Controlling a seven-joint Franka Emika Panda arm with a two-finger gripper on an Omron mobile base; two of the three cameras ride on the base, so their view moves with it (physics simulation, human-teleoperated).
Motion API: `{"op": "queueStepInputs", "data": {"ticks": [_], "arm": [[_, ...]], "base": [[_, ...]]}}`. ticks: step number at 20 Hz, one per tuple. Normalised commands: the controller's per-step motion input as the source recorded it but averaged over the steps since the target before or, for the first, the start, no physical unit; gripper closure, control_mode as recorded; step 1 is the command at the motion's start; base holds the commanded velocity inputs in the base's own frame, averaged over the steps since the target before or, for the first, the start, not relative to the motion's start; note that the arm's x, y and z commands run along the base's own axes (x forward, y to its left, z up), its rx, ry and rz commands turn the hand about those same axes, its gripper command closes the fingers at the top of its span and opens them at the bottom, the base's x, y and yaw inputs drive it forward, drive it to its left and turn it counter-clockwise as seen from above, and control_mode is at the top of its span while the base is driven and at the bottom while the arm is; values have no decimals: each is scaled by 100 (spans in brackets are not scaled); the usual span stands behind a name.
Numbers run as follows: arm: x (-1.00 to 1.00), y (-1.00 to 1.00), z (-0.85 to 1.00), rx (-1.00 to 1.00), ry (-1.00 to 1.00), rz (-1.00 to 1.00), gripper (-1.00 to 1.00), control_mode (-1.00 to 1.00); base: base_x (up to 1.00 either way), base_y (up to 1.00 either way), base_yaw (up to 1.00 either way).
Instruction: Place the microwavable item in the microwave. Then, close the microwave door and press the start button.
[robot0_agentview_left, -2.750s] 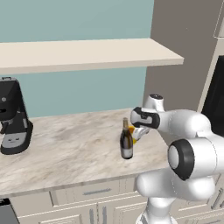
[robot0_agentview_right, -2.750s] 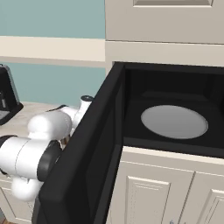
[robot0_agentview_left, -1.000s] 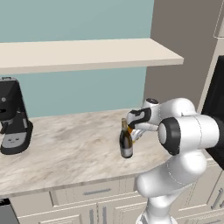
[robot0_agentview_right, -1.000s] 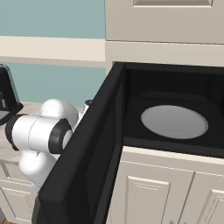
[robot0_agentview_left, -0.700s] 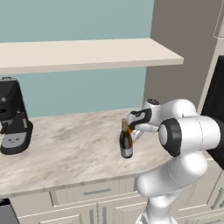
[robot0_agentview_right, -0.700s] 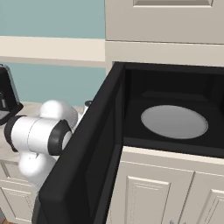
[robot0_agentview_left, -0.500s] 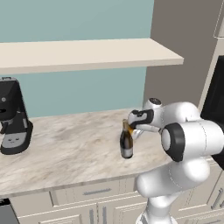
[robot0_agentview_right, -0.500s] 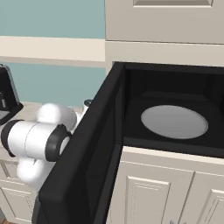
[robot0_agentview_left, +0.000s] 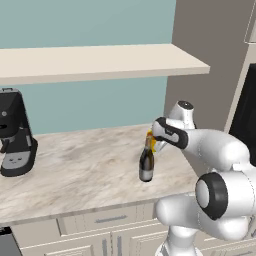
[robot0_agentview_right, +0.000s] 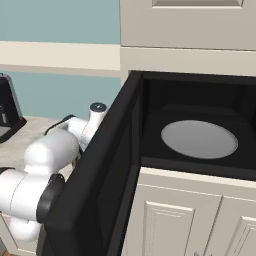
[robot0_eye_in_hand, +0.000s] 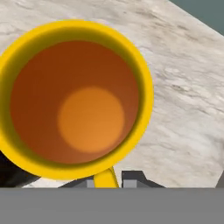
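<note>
- Lifting the mug by its handle with my claw (robot0_eye_in_hand: 108, 179); hand view looks straight down into its orange inside, handle between my fingertips (robot0_eye_in_hand: 133, 178).
- The tips are pressing the handle, not just flanking it.
- Mug (robot0_agentview_left: 151, 140) hangs above the marble counter (robot0_agentview_left: 75, 170), just behind the wine bottle (robot0_agentview_left: 146, 164).
- Microwave (robot0_agentview_right: 200, 135) stands well to the right, its door (robot0_agentview_right: 95, 195) swung wide open, turntable (robot0_agentview_right: 199, 138) bare.
- Coffee machine (robot0_agentview_left: 15, 132) at the counter's far left.

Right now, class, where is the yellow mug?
In the left base view, the mug hangs above the marble counter just behind the wine bottle, under the gripper.
</note>
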Motion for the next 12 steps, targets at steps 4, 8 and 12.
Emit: {"op": "queueStepInputs", "data": {"ticks": [4, 8, 12], "arm": [[-18, -21, 84, -3, 0, 0, 100, -100], [-35, -13, 91, -3, 0, 0, 100, -100], [-66, -3, 71, -1, 0, -1, 100, -100]], "base": [[0, 0, 0], [0, 0, 0], [0, 0, 0]]}}
